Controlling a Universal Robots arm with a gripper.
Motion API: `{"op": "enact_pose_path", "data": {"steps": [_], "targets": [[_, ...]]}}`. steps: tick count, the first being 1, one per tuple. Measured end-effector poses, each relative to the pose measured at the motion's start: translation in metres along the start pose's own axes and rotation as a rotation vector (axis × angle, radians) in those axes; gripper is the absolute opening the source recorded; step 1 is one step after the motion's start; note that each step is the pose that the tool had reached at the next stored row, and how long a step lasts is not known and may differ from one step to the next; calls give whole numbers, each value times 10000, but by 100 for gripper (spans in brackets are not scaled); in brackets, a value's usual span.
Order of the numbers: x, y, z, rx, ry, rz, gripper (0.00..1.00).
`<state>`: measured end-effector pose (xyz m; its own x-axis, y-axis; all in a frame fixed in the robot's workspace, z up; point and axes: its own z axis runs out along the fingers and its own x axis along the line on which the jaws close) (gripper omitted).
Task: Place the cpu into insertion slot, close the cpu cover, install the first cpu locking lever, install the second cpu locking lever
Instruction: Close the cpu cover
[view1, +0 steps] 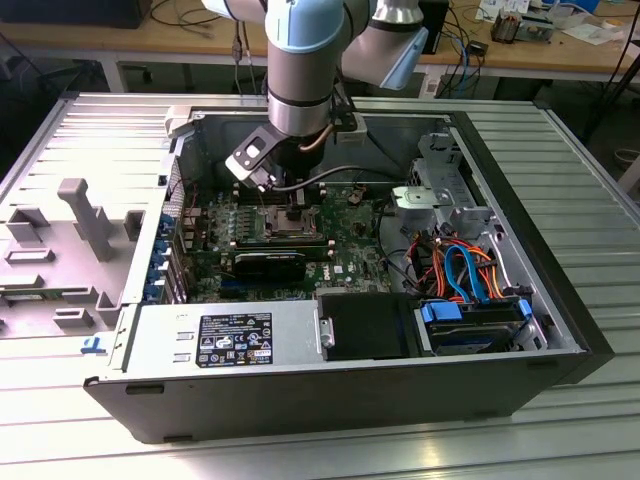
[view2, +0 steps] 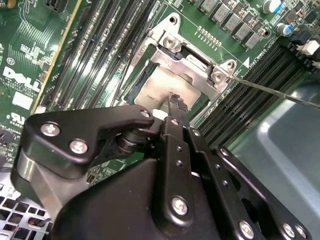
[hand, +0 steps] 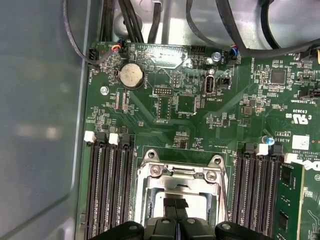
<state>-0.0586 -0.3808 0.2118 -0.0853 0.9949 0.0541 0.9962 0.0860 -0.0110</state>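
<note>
Ribbed metal bench (view1: 590, 180), open computer case (view1: 300, 390): gripper (hand: 175, 204), fingers closed together, tip touching or just above the chip (view2: 161, 90) lying flat in the socket (hand: 142, 186); an off-centre push could, I judge, tilt it and bend pins.

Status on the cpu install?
End effector shut, tips over cpu. Cpu in insertion slot. Thin lever rod sticks out beside slot.
</note>
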Motion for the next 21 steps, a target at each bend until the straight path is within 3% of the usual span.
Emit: {"op": "enact_pose_path", "data": {"steps": [4, 8, 15, 21], "targets": [[11, -128, 1, -28, 20, -2, 11], [18, -203, 4, -40, 21, -2, 11], [14, -216, 61, -35, 14, -3, 11], [15, -215, 33, -39, 19, 4, 11]]}}
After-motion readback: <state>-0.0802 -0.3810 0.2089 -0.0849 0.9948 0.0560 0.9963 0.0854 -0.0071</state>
